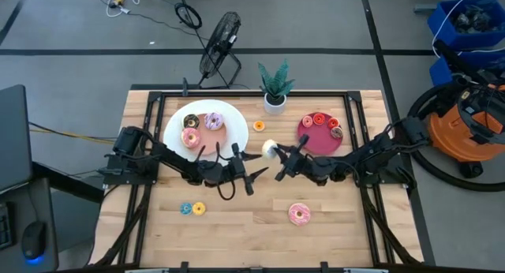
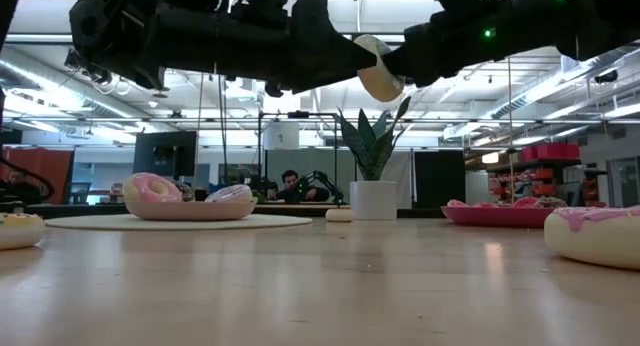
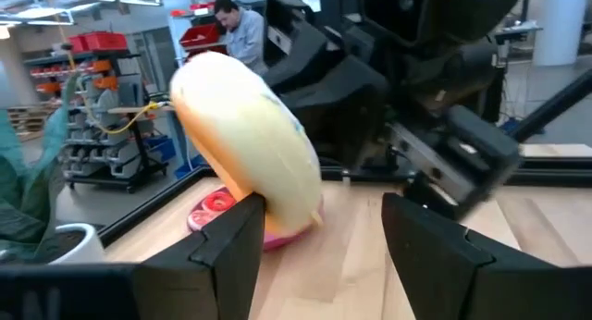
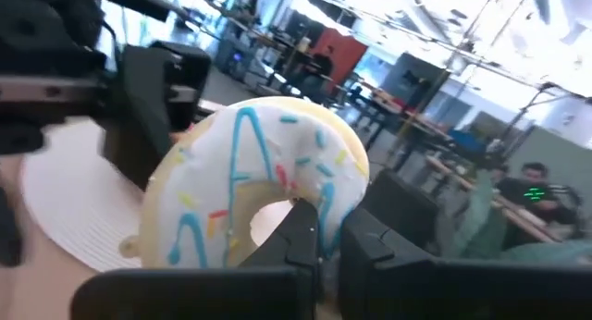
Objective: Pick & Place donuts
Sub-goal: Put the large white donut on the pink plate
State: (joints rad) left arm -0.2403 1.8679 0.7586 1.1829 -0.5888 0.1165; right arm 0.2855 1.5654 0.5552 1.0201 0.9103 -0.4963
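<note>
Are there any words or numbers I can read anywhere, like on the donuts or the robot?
None can be read.
White-frosted donut, held in the shut right gripper: only coloured sprinkles and blue stripes, no letters.
Robot arms: no label legible.
Red bins on the room's shelves: anything on them is too blurred to read.
White plate and magenta dish: no writing shows.

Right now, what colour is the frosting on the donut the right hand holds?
White with blue stripes and coloured sprinkles on the donut in the right hand; right wrist view shows it best.

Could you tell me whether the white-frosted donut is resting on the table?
No, the right gripper holds the white-frosted donut up in the air.
</note>
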